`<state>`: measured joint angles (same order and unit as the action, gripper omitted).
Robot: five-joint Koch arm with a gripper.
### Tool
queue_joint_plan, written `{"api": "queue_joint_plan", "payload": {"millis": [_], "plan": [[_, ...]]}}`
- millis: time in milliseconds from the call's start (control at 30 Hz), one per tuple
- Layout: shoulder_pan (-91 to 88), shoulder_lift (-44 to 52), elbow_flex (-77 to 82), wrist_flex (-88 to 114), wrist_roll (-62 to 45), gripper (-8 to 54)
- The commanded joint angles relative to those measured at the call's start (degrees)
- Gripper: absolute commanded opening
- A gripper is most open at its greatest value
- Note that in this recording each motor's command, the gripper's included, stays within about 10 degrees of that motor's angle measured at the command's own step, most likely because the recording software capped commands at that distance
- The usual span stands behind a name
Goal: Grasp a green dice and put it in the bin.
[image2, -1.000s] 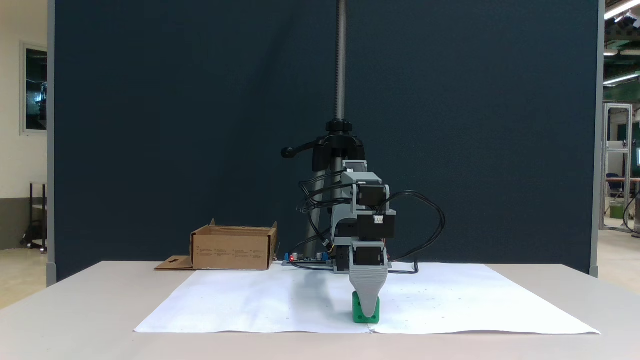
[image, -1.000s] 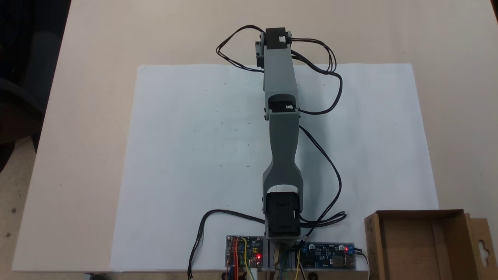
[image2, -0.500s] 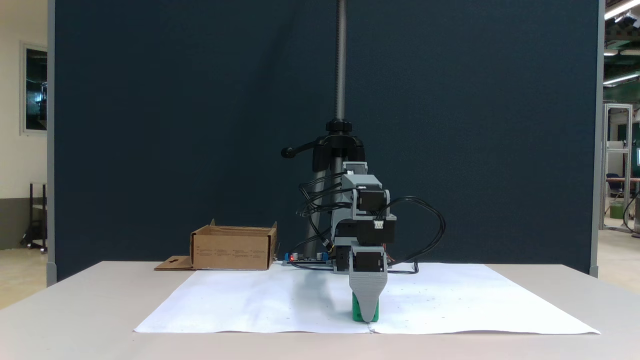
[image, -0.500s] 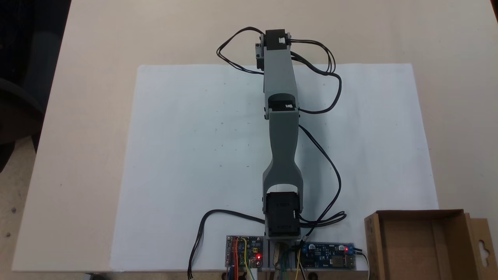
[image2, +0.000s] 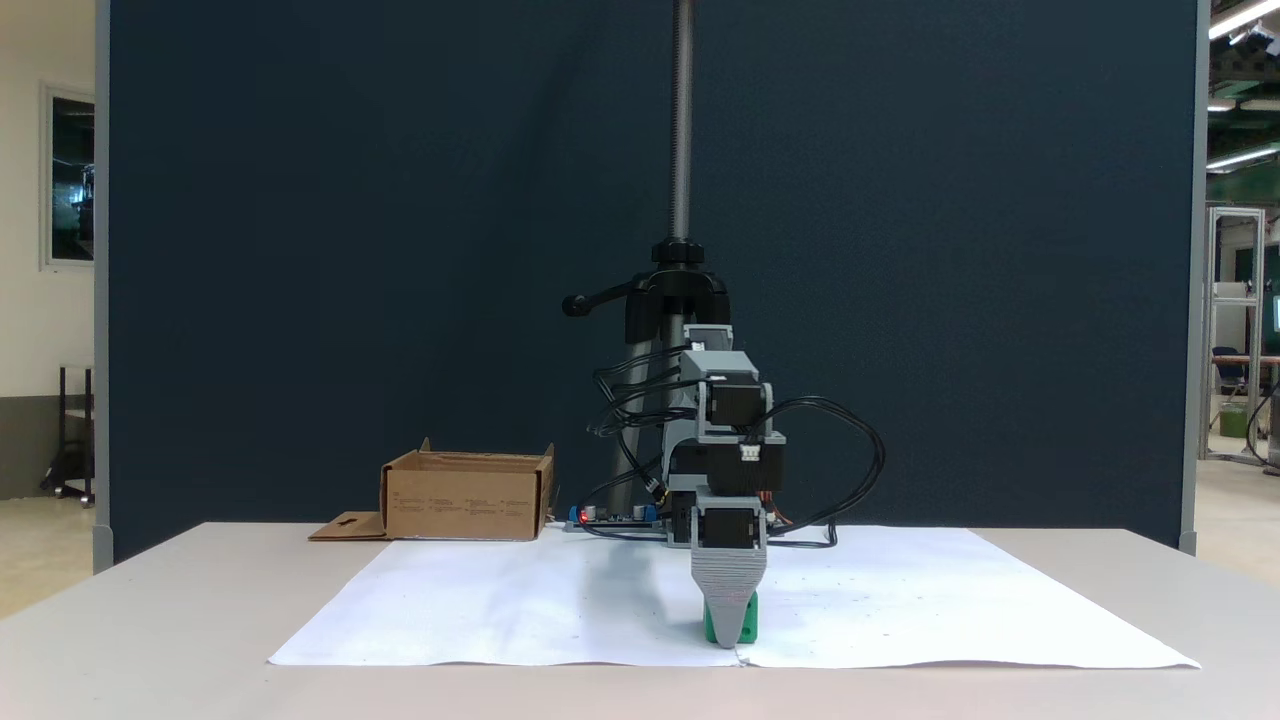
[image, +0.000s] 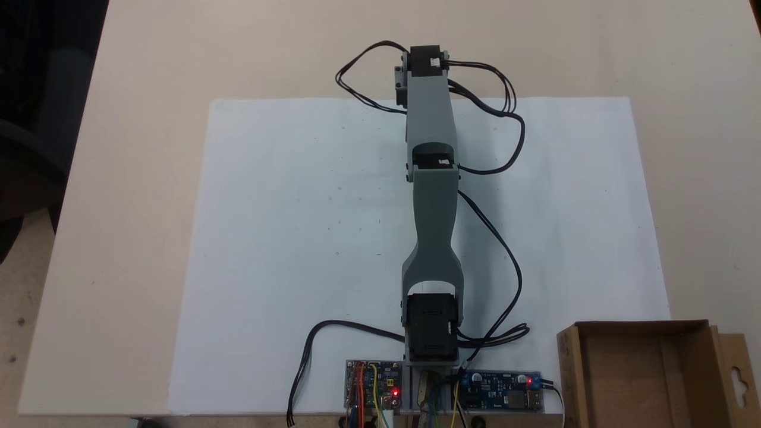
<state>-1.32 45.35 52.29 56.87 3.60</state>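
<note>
The green dice sits on the white paper near the table's front edge in a fixed view, mostly covered by the gripper. One grey tapered jaw stands in front of the dice, tip almost at the paper; the other jaw is hidden behind it. From above, the grey arm reaches straight across the paper, and its wrist motor hides the gripper and dice beneath. The bin is a brown cardboard box at the lower right from above, and it appears as the bin at the back left.
Circuit boards and looping black cables lie by the arm's base, next to the bin. A tripod pole rises behind the arm. The paper covers most of the beige table.
The gripper has come down lower over the dice, covering more of it. The wrist has shifted slightly sideways. The dice and bin stay in place.
</note>
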Motion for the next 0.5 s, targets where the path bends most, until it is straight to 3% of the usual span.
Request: {"api": "queue_joint_plan", "payload": {"millis": [0,200,333,467], "plan": [[-0.18,0.97,-2.90,-0.53,1.85,27.2],[0.00,0.88,-2.90,-0.26,1.85,27.1],[0.35,0.88,-2.90,-0.18,1.93,13.2],[0.62,0.88,-2.90,-0.18,1.93,11.7]]}}
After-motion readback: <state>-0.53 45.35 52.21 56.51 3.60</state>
